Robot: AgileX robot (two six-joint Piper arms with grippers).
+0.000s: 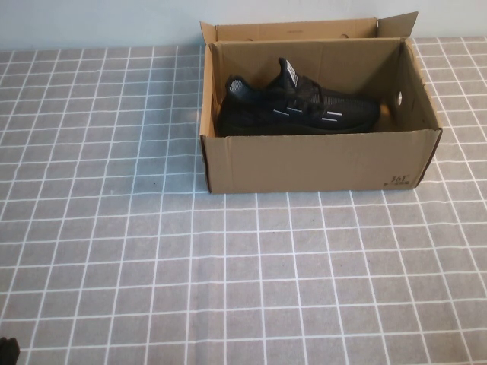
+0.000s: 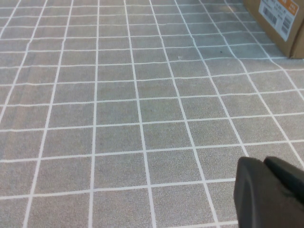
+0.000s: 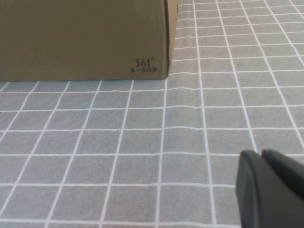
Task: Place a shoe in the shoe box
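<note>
One wide desk (image 1: pixel 114 251) fills the high view, covered in a grey cloth gridded with white lines. On its far half stands the shoe box (image 1: pixel 312 163) — plain brown cardboard, open on top, its lid flap standing up behind, small dark print at the near right corner (the right wrist view reads it as "361°"). Its long axis runs left to right. Inside lies the shoe (image 1: pixel 297 108), a black mesh sneaker with short white dashes on its side and a heel tab; it lies lengthwise along the box, toe to the right, heel to the left, sole down. The left gripper (image 2: pixel 268 194) sits low over bare cloth at the desk's near left corner — fingers pressed together. The right gripper (image 3: pixel 270 190) hovers before the box's near right corner, fingers likewise closed, holding nothing.
</note>
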